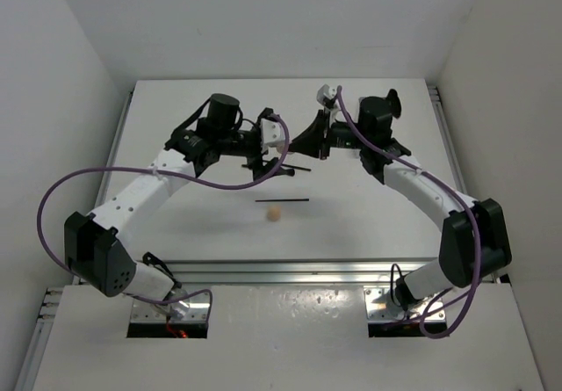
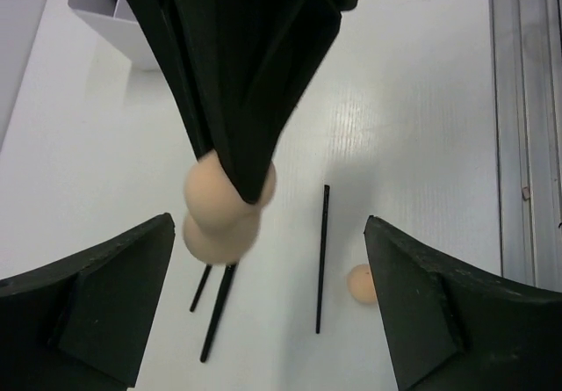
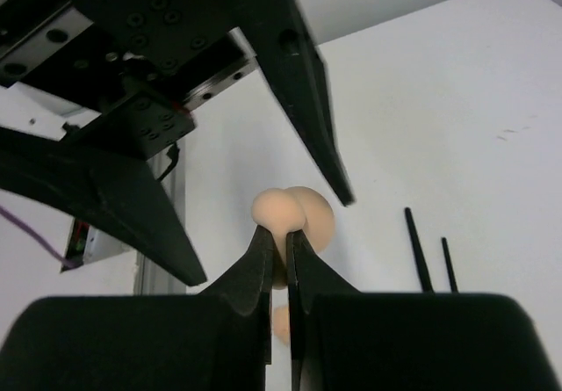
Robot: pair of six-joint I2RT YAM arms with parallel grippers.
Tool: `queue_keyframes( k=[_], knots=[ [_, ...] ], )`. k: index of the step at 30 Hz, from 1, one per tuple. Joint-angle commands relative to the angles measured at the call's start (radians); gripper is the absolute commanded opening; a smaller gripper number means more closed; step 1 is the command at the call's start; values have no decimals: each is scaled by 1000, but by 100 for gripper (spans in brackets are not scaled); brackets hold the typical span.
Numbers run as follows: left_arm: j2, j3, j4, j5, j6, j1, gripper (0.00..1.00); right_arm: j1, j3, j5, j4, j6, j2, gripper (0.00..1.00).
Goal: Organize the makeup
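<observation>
Two sponges: the held sponge (image 3: 277,208) is pinched in the closed tips of the right claw (image 3: 285,237), between the fingers of the left claw (image 2: 268,228), which is spread wide and empty. The loose sponge (image 2: 360,284) lies on the table (image 2: 421,101) below the left claw. Three pencils (image 2: 321,259) lie beneath too. One white box (image 2: 101,9) sits beyond both claws, its contents hidden.

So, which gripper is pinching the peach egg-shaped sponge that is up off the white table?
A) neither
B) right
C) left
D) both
B: the right gripper is shut on the peach egg-shaped sponge, while the left gripper stands wide open on either side of it.
</observation>
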Motion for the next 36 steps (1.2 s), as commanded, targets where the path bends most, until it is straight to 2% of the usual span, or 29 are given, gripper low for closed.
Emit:
queue_keyframes(
  k=[1, 3, 5, 6, 8, 9, 12, 15, 20, 26, 32, 36],
  knots=[
    [-44, -23, 87, -51, -87, 16, 96, -47, 31, 82, 78, 77, 19, 0],
    [-75, -57, 112, -129, -152, 43, 97, -87, 28, 145, 92, 138, 22, 0],
    [-99, -88, 152, -216, -198, 53, 99, -151, 40, 285, -6, 145, 25, 0],
    [-125, -127, 161, -306, -198, 66, 99, -163, 47, 329, -49, 135, 31, 0],
    [-148, -169, 184, -391, -207, 82, 99, -223, 126, 500, -213, 114, 50, 0],
    [-157, -206, 184, -461, -218, 95, 99, -237, 172, 562, -350, 99, 73, 0],
    [-179, -252, 203, -517, -244, 125, 99, -295, 278, 649, -497, 62, 125, 0],
    [-216, -335, 213, -508, -255, 146, 99, -341, 358, 755, -589, 46, 212, 0],
    [-259, -411, 213, -528, -265, 155, 99, -369, 392, 866, -620, 48, 277, 0],
    [-268, -436, 232, -528, -275, 165, 99, -410, 404, 848, -597, 120, 367, 0],
    [-268, -445, 241, -528, -284, 183, 99, -414, 323, 828, -398, 149, 401, 0],
    [-268, -445, 241, -528, -293, 206, 99, -413, 323, 838, -390, 164, 389, 0]
  ],
)
